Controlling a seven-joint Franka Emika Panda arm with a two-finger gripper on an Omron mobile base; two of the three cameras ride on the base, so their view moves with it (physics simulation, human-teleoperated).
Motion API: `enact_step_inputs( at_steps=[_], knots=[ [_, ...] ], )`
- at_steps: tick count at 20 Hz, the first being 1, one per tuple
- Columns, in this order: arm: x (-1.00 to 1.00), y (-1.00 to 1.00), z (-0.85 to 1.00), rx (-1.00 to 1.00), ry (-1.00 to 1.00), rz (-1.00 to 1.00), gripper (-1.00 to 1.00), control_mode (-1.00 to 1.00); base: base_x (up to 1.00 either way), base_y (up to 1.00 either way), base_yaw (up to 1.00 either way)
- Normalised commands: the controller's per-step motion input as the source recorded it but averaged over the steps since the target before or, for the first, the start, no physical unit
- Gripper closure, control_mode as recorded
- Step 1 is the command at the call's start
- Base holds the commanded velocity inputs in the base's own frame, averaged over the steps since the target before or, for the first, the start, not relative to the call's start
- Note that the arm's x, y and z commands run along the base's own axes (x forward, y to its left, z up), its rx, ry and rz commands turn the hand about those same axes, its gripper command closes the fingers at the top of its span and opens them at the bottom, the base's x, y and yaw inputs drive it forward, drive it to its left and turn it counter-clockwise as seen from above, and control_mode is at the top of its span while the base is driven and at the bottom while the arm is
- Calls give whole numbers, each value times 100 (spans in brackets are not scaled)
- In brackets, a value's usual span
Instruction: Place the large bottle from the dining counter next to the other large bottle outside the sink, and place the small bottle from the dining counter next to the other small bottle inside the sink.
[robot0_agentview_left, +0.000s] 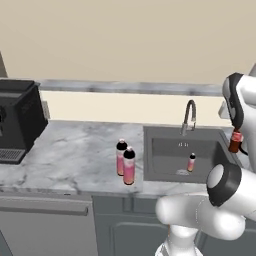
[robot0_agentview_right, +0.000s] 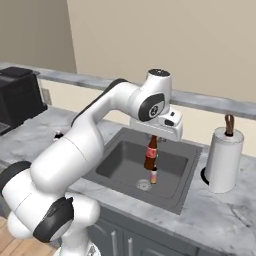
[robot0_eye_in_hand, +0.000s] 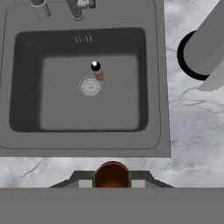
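Small brown bottle held over the sink, jaws clenched on its neck.

The marble bench (robot0_agentview_left: 75, 150) carried the dark grey sink (robot0_agentview_right: 172, 200) with its curved faucet (robot0_agentview_left: 189, 116); a black coffee machine (robot0_agentview_left: 17, 120) stood at the bench's left end and a paper towel roll (robot0_agentview_right: 223, 159) just right of the basin. Two large pink bottles (robot0_agentview_left: 125, 162) stood side by side on the bench — outside the sink, just left of its rim. The jaws (robot0_agentview_right: 152, 139) gripped the small bottle from the dining counter (robot0_agentview_right: 151, 154) by the neck, hanging upright above the basin — clear of the floor. The other small bottle (robot0_agentview_right: 153, 175) stood upright inside the sink, beside the round drain (robot0_eye_in_hand: 89, 86).
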Motion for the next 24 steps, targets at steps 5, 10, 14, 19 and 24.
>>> enact_step_inputs(
  at_steps=[5, 10, 14, 19, 24],
  knots=[
    [0, 0, 0, 0, 0, 0, 100, 100, 44, 23, -17],
    [0, 0, 0, 0, 0, 0, 100, 100, 54, 1, -13],
    [0, 0, 0, 0, 0, 0, 100, 100, 68, 2, -7],
    [0, 0, 0, 0, 0, 0, 100, 100, 52, 8, -16],
    [0, 0, 0, 0, 0, 0, 100, 100, 100, 23, -4]
  ],
)
